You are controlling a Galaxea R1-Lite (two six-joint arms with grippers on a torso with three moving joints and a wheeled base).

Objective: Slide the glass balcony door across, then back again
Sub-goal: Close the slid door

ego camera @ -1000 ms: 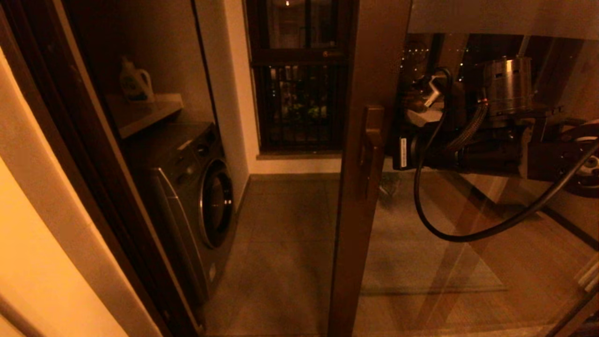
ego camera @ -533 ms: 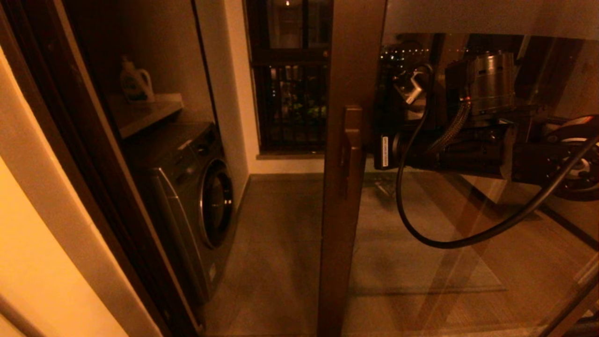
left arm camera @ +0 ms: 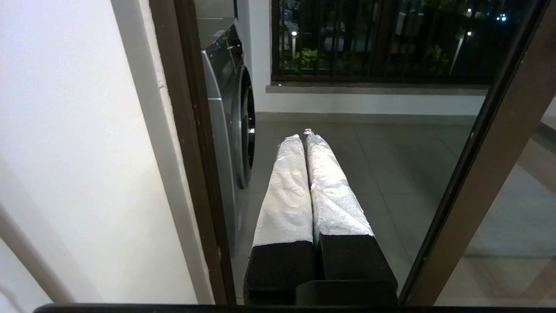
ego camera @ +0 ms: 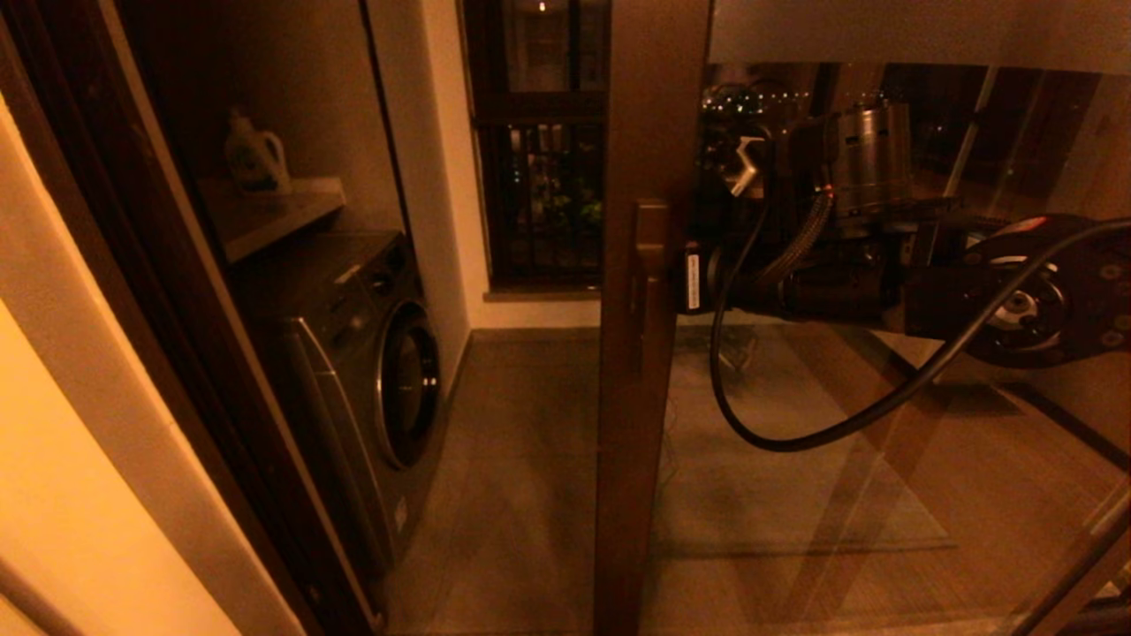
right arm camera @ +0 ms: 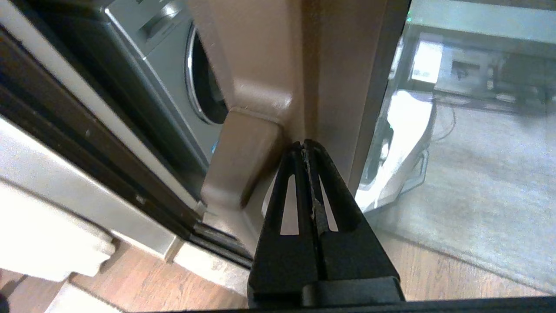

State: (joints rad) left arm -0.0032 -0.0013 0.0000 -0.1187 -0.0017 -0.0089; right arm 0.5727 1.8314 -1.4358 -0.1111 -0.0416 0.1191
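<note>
Your left gripper (left arm camera: 306,135) idles at the left, fingers pressed together. The glass balcony door (ego camera: 641,353) stands mid-opening: heavy, stiff, fragile glass. Push at its brown metal handle (right arm camera: 243,165), where your right gripper (right arm camera: 304,145) rests, fingers pressed together.

Very dim in the head view, with the strongest glow on the near wall (ego camera: 62,495) at the left edge. Deep shadow around the washing machine (ego camera: 371,371) and the dark window (ego camera: 548,177). Faint reflections and small points of light in the pane of the glass balcony door (ego camera: 839,477). Bends straight lines near the left edge. Far brighter in both wrist views: evenly lit white wall (left arm camera: 78,152), pale sheen on the brown metal handle (right arm camera: 243,156), bright white glare in the glass beside it.
</note>
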